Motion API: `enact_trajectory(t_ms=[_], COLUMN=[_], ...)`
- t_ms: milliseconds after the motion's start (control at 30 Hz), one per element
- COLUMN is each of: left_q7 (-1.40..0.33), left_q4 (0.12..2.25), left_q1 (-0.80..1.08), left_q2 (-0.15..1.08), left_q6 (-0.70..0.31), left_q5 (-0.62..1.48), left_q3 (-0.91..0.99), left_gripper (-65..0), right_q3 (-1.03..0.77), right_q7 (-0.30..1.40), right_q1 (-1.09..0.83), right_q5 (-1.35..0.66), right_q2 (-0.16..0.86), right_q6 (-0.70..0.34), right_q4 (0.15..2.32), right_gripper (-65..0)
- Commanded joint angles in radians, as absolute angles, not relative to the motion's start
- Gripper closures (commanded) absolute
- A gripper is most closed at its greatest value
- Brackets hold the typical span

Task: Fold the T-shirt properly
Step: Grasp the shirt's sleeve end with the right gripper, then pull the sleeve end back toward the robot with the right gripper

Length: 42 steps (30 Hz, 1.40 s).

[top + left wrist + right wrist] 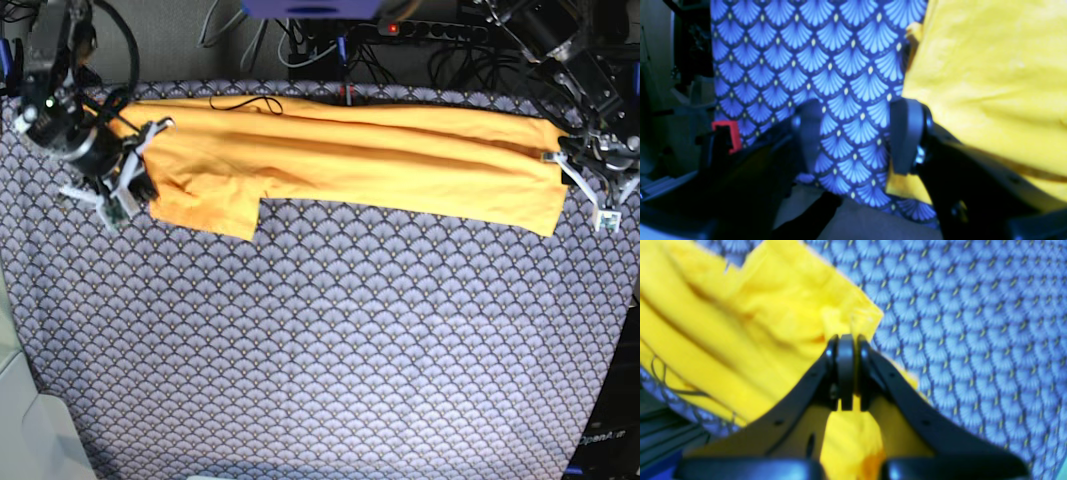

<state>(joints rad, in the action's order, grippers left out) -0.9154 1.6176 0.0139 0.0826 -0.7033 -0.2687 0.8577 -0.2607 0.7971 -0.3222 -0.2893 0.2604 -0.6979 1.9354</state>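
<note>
My right claw (846, 340) is closed on the T-shirt (350, 155). In the right wrist view the two pads meet with yellow cloth pinched between them, and more cloth bunches below the pads, between the black fingers. The grip sits at a corner of the fabric, at the shirt's sleeve end.

My left claw (857, 136) is parted. In the left wrist view the two grey pads stand apart with only the patterned tablecloth (813, 60) between them. The pad nearer the shirt lies just beside the shirt's edge, and a small yellow corner shows under it. I cannot tell whether that pad touches the cloth.

The T-shirt lies along the far side of the surface in the base view, folded lengthwise into a long band. One sleeve (210, 205) projects toward the near side, close to my right claw. The other end of the band reaches my left claw (590, 185) at the opposite edge of the surface.

A thin dark thread (245, 102) loops on the shirt near its far edge. The tablecloth covers the whole surface; its near half carries nothing.
</note>
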Motion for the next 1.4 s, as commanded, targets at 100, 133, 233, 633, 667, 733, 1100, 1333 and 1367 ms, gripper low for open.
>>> enact_trajectory(t_ms=[100, 133, 233, 633, 667, 733, 1100, 1333, 1367], left_q7=[-0.901, -0.901, -0.901, -0.901, -0.901, -0.9, -0.9, -0.9, -0.9], left_q4=[1.63, 1.632, 1.635, 1.636, 1.636, 1.638, 1.638, 1.639, 1.639], left_q1=[0.005, 0.013, 0.019, 0.039, 0.045, 0.059, 0.065, 0.064, 0.064], left_q2=[0.096, 0.096, 0.096, 0.097, 0.097, 0.097, 0.097, 0.122, 0.124], left_q6=[-0.698, -0.698, -0.698, -0.698, -0.698, -0.698, -0.698, -0.698, -0.698], left_q5=[-0.266, -0.266, -0.266, -0.266, -0.266, -0.266, -0.266, -0.257, -0.257], left_q3=[0.86, 0.86, 0.86, 0.86, 0.86, 0.86, 0.86, 0.86, 0.86], left_gripper=[-32.4, -32.4, -32.4, -32.4, -32.4, -32.4, -32.4, -32.4, -32.4], right_q3=[-0.298, -0.309, -0.317, -0.326, -0.325, -0.321, -0.328, -0.329, -0.329], right_q7=[0.673, 0.647, 0.564, 0.308, 0.295, 0.271, 0.249, 0.318, 0.34], right_q1=[-0.41, -0.435, -0.51, -0.654, -0.651, -0.648, -0.634, -0.587, -0.57], right_q5=[-0.303, -0.303, -0.303, -0.303, -0.303, -0.303, -0.303, -0.3, -0.298], right_q2=[0.275, 0.286, 0.315, 0.375, 0.378, 0.4, 0.41, 0.412, 0.412], right_q6=[-0.698, -0.698, -0.698, -0.698, -0.698, -0.698, -0.698, -0.698, -0.698], right_q4=[1.949, 1.948, 1.948, 1.83, 1.807, 1.751, 1.713, 1.692, 1.684], right_gripper=[0.0, 0.0, 0.0, 0.0, 0.0, 0.0, 0.0, 0.0, 0.0])
